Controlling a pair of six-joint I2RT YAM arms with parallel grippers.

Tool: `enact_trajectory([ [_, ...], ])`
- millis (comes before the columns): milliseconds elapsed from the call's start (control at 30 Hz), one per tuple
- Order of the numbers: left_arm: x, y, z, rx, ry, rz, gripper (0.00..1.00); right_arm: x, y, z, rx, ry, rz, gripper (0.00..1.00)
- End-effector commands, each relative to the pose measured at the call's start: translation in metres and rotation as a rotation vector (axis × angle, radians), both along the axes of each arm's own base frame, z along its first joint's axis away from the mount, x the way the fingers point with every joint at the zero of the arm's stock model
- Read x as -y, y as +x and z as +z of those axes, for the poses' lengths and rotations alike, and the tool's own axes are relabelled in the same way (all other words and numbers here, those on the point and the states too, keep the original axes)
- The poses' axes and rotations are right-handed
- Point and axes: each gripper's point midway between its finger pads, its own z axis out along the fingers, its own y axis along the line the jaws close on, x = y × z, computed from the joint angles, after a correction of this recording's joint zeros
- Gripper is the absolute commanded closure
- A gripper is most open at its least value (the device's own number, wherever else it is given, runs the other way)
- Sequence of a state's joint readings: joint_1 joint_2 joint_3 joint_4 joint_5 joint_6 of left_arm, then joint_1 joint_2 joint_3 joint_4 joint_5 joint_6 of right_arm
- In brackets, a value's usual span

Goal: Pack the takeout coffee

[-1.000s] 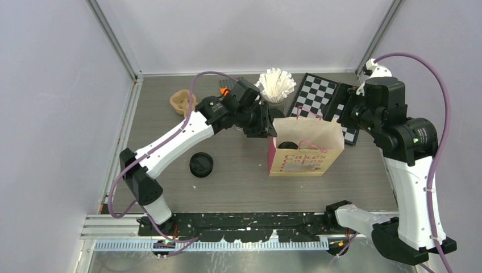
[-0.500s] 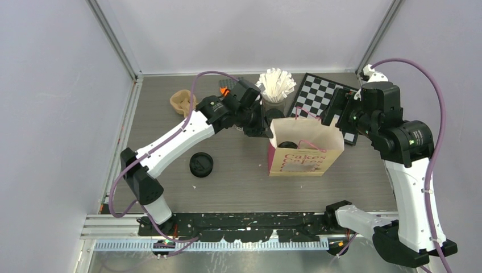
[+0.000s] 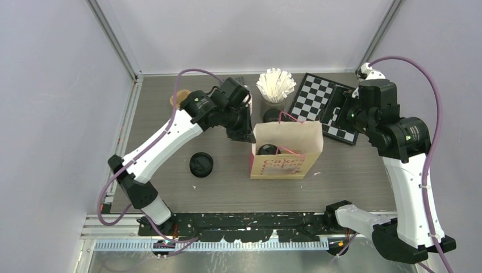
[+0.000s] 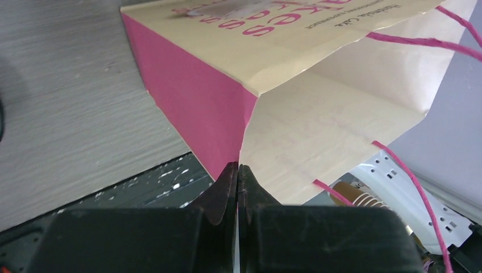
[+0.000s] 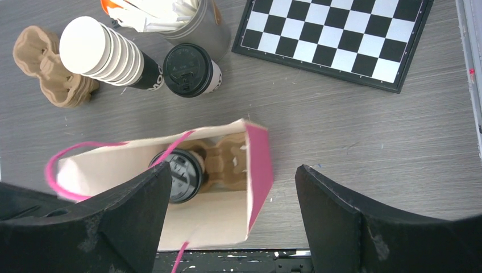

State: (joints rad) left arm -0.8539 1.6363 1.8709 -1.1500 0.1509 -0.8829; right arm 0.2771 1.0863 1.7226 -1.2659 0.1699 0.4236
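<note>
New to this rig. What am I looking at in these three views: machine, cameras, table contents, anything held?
Two robot arms with two-finger grippers, bolted to a table. One view is a fixed overhead camera; the other two are wrist cameras. The left gripper is shut on the edge of a paper bag. The right gripper hangs open above it, holding nothing. Inside the bag a lidded cup sits in a brown carrier. A second lidded cup stands outside, near a stack of bare cups, spare carriers and a chessboard.
</note>
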Motion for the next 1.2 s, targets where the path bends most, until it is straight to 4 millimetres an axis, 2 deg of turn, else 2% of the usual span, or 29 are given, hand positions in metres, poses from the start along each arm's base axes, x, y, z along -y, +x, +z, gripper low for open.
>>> enact_trajectory([
  [0, -0.049, -0.019, 0.027, 0.024, 0.022, 0.059, 1.0, -0.004, 0.022, 0.01, 0.057, 0.022, -0.018, 0.16],
  [200, -0.093, -0.035, 0.023, -0.016, 0.067, 0.111, 1.0, -0.012, 0.054, -0.006, 0.053, 0.016, -0.023, 0.1],
  [433, -0.123, -0.047, 0.014, -0.005, 0.126, 0.132, 1.0, -0.027, 0.094, -0.047, 0.09, 0.045, -0.009, 0.1],
  [467, -0.126, -0.048, 0.012, -0.001, 0.134, 0.136, 1.0, -0.032, 0.103, -0.047, 0.138, 0.063, 0.002, 0.1],
  [533, -0.132, -0.049, 0.008, -0.001, 0.148, 0.145, 0.99, -0.043, 0.112, -0.059, 0.172, 0.076, 0.043, 0.1],
  [700, -0.143, -0.053, 0.001, 0.005, 0.174, 0.155, 0.95, -0.076, 0.127, -0.095, 0.177, -0.037, 0.143, 0.09],
  [800, -0.145, -0.055, 0.0, 0.006, 0.172, 0.154, 0.93, -0.096, 0.136, -0.106, 0.209, -0.062, 0.191, 0.08],
  [867, -0.145, -0.055, 0.001, 0.012, 0.16, 0.149, 0.89, -0.103, 0.143, -0.116, 0.223, -0.065, 0.201, 0.08],
  [1033, -0.142, -0.054, 0.008, 0.036, 0.128, 0.148, 0.69, -0.117, 0.157, -0.15, 0.204, -0.117, 0.268, 0.08],
  [1167, -0.145, -0.056, 0.01, 0.04, 0.121, 0.158, 0.59, -0.126, 0.163, -0.164, 0.211, -0.141, 0.319, 0.08],
])
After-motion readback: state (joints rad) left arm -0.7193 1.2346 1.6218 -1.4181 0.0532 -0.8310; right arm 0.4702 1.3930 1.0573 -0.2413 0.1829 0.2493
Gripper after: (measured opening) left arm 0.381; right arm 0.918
